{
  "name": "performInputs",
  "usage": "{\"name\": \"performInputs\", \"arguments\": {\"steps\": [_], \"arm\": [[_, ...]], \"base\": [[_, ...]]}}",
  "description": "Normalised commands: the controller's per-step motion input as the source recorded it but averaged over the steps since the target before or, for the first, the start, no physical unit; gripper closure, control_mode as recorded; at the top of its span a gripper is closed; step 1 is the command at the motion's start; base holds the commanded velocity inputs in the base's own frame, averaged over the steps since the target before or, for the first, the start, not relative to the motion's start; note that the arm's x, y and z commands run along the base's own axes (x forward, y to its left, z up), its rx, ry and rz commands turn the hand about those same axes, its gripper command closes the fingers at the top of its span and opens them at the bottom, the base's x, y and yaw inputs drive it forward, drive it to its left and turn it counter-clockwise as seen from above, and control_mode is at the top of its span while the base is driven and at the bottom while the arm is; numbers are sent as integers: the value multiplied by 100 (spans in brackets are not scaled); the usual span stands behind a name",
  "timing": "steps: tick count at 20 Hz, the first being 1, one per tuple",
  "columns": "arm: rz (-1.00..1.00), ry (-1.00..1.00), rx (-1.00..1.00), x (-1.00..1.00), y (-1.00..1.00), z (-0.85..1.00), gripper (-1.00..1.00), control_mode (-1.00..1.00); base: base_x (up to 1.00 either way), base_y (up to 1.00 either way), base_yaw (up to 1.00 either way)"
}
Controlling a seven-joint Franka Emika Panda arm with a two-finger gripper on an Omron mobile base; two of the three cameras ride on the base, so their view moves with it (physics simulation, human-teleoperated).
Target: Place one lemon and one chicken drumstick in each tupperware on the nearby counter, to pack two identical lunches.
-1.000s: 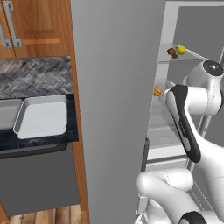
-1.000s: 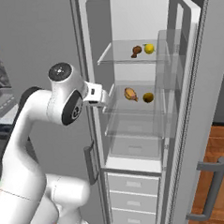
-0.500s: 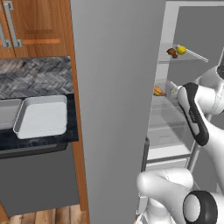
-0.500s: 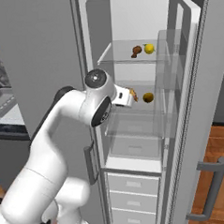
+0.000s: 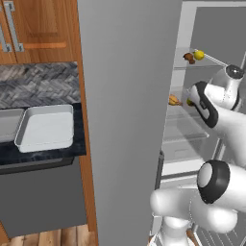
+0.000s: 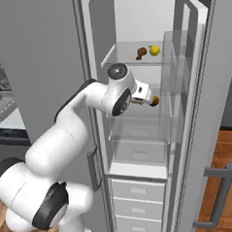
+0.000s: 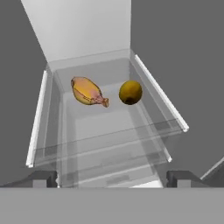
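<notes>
Tupperware (image 5: 45, 127) — a shallow, pale grey-white rectangular tray with rounded corners and a raised rim — sits on the glossy black counter (image 5: 43, 151), well apart from the gripper (image 7: 111, 177) and off to its left past the tall grey fridge door (image 5: 125, 120). A second, similar tray (image 5: 9, 125) lies just beside it at the frame edge, cut off, so its full shape is hard to judge.

The gripper is released, its two dark finger tips standing wide apart with nothing between them. It reaches into the open fridge at the level of a clear glass shelf (image 7: 109, 127) with white side rails. Ahead of the gripper on that shelf lie a chicken drumstick (image 7: 89, 91) — tapered, golden-brown, glossy-skinned, its narrow bone end pointing toward a round, dull-yellow lemon (image 7: 130, 92) just beside it; the two are near but apart. Both rest toward the back of the shelf, beyond the finger tips, the drumstick ahead-left and the lemon ahead-right.

Above the gripper, on a higher transparent shelf (image 6: 134, 61), sit another drumstick (image 6: 141, 52), darker brown, and another lemon (image 6: 154, 50), bright yellow, close together. Below the gripper are more clear shelves and white drawers (image 6: 135, 204) with flat fronts. Behind the counter the wall (image 5: 38, 84) is grey herringbone tile, under a warm wooden cabinet (image 5: 38, 29).
</notes>
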Motion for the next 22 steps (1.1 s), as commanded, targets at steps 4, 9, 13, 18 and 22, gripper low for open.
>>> {"name": "performInputs", "arguments": {"steps": [4, 9, 13, 18, 22], "arm": [[-8, 6, 0, 94, -27, -16, -100, -100], [-3, 5, 0, 63, -17, -29, -100, -100], [0, 6, 0, 2, 0, -4, -100, -100], [0, 9, 0, 0, -6, -27, -100, -100], [0, 5, 0, 17, -16, -19, -100, -100]], "base": [[0, 0, 0], [0, 0, 0], [0, 0, 0], [0, 0, 0], [0, 0, 0]]}}
